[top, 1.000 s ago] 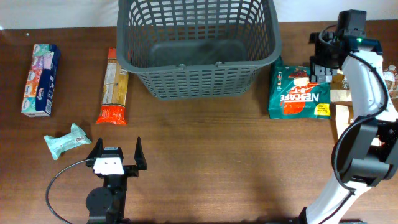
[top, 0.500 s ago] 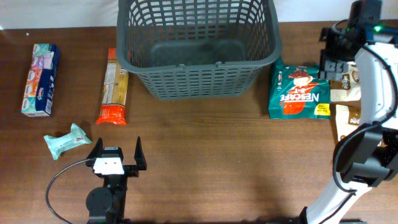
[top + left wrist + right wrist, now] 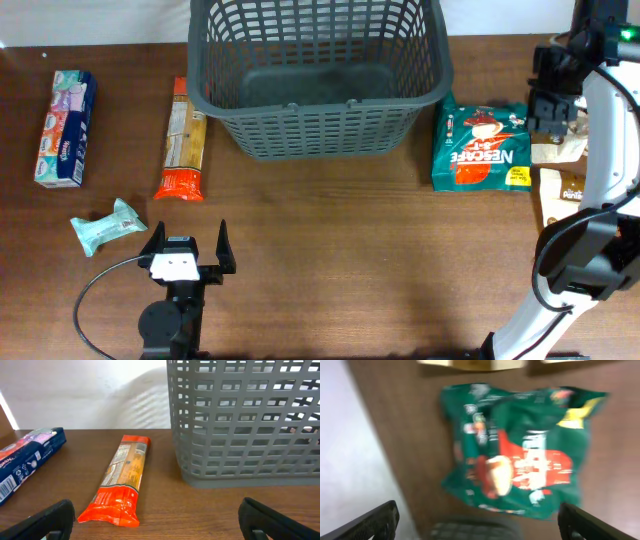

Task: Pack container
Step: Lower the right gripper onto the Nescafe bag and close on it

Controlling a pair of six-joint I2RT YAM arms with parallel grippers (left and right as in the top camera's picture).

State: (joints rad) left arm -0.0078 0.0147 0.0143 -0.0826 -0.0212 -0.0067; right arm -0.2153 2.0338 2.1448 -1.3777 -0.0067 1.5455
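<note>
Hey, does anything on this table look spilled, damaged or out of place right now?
Nothing stands out. The container stands upright and empty. The orange packet, blue pack and green Nescafe bag lie flat and whole on the table beside it. The small pale green pack sits a little askew, nothing more.

- I read "NESCAFE" in white capitals on the green bag [image 3: 481,148]; it stands upside down in the overhead view.
- On the same bag in the right wrist view [image 3: 520,460], I find the print too blurred to read.
- The orange packet [image 3: 120,480] carries a printed label, too small to read.
- The blue box [image 3: 65,127] carries print that I cannot make out.
</note>
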